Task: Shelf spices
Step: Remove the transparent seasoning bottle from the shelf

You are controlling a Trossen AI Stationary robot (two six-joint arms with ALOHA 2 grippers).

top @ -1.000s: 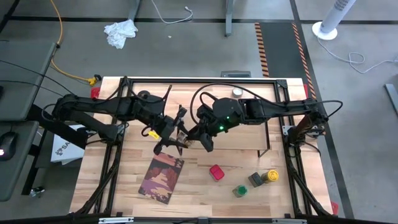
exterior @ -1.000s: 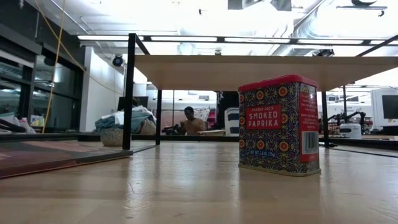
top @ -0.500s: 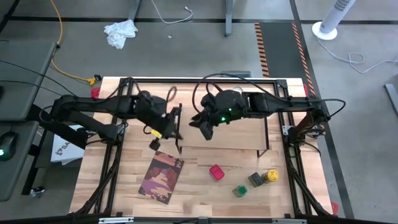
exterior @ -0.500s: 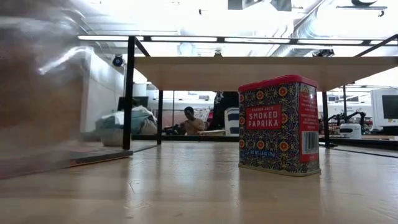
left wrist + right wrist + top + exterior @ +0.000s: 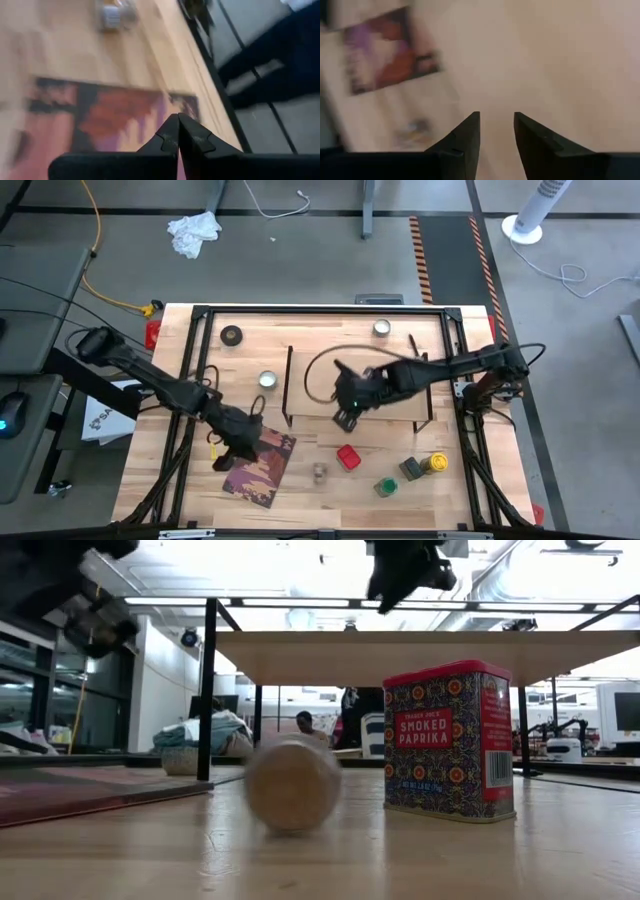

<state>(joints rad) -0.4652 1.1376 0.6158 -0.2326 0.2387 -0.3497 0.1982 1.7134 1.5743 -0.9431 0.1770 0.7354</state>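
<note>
The shelf (image 5: 360,385) is a pale board on black wire legs at the table's middle; its underside (image 5: 430,650) spans the low view. A clear glass jar (image 5: 320,472) lies on its side on the table, blurred, one end toward the low camera (image 5: 292,783). Right of it stand the red box (image 5: 347,457) (image 5: 450,740), green-topped jar (image 5: 385,486), dark grey tin (image 5: 409,468) and yellow-topped jar (image 5: 436,464). My left gripper (image 5: 177,131) hangs shut over the book (image 5: 260,465). My right gripper (image 5: 496,122) is open and empty above the shelf's near edge (image 5: 345,418).
A brown-and-maroon book (image 5: 115,115) lies flat at the near left. A black tape roll (image 5: 232,335) sits at the far left. Two small round silvery things (image 5: 267,380) (image 5: 381,328) rest left of and behind the shelf. The glass jar lies between book and red box.
Both grippers stood together above the shelf's left end. My left gripper has since dropped toward the near left, over the book. My right gripper has moved right and down over the shelf. The glass jar has fallen onto the table and lies on its side left of the red box.
</note>
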